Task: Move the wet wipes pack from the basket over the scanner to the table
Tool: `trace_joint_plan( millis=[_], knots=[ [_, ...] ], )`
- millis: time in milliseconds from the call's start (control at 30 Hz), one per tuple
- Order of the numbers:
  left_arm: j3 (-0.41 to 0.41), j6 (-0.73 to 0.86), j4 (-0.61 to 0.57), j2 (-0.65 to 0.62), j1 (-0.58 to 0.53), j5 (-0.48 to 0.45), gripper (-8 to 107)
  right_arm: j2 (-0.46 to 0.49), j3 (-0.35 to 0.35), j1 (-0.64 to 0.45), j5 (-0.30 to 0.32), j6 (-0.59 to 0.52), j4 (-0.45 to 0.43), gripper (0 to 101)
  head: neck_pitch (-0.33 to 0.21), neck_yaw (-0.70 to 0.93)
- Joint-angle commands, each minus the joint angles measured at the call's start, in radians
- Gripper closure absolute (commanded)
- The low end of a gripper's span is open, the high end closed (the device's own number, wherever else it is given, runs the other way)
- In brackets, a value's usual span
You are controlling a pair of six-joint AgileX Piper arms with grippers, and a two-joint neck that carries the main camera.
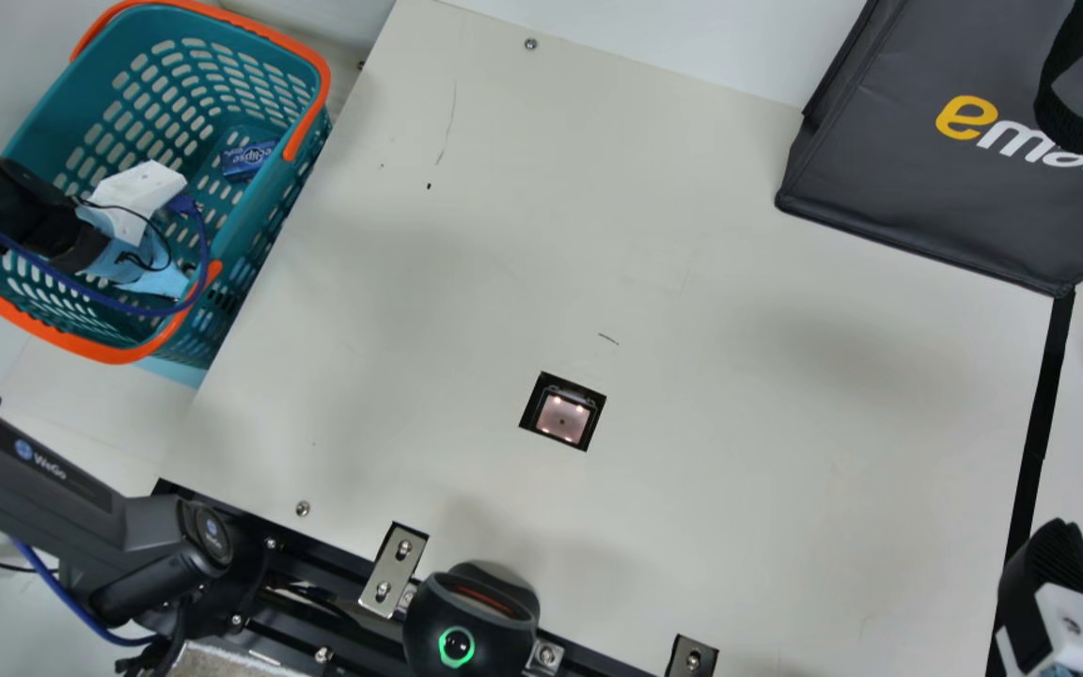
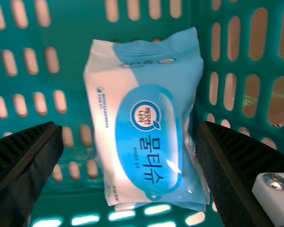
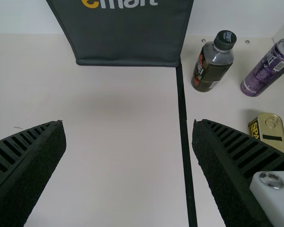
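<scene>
Well, the biggest thing from where I stand is the cream tabletop [image 1: 711, 263], with a dark shopping bag [image 1: 918, 179] at its far right corner and a black strip running from the bag toward the robot. Next comes the teal basket [image 1: 245, 240] with orange handles, just past the tabletop's left edge.

The left arm reaches into that basket, its tool [image 1: 135, 202] held inside. In the left wrist view the two fingers are spread wide, with the wet wipes pack [image 2: 149, 123] between them, clamped by nothing. The pack is in the basket, its blue and white printed face toward the camera. The right tool [image 1: 1054, 564] is over the right side of the tabletop, its fingers well apart and nothing between them.

A rounded black scanner [image 1: 471, 621] with a glowing green ring sits at the near edge. Past the strip on the right are a purple can [image 3: 267, 68], a dark bottle [image 3: 213, 66] with a black cap, and a squat gold tin [image 3: 270, 132]. A small square window [image 1: 562, 416] is set in the tabletop, and a little blue packet [image 1: 245, 160] lies in the basket.
</scene>
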State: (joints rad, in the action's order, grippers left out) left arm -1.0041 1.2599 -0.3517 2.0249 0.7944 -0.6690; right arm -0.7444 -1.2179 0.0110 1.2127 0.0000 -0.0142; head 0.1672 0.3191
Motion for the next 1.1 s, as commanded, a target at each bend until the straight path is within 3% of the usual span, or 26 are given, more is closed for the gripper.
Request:
trace_joint_plan(
  millis=[0,633,1067],
  knots=[
    [-0.004,-0.009,0.004,0.009,-0.003,-0.016,9,0.0,0.0,0.0,0.0,0.0,0.0,6,-0.029,0.002],
    [-0.028,-0.089,0.044,0.105,-0.03,-0.026,9,0.0,0.0,0.0,0.0,0.0,0.0,6,-0.029,0.002],
    [-0.011,-0.139,0.021,0.114,-0.028,-0.028,96,0.0,0.0,0.0,-0.001,0.0,0.0,6,-0.029,0.002]
  ],
)
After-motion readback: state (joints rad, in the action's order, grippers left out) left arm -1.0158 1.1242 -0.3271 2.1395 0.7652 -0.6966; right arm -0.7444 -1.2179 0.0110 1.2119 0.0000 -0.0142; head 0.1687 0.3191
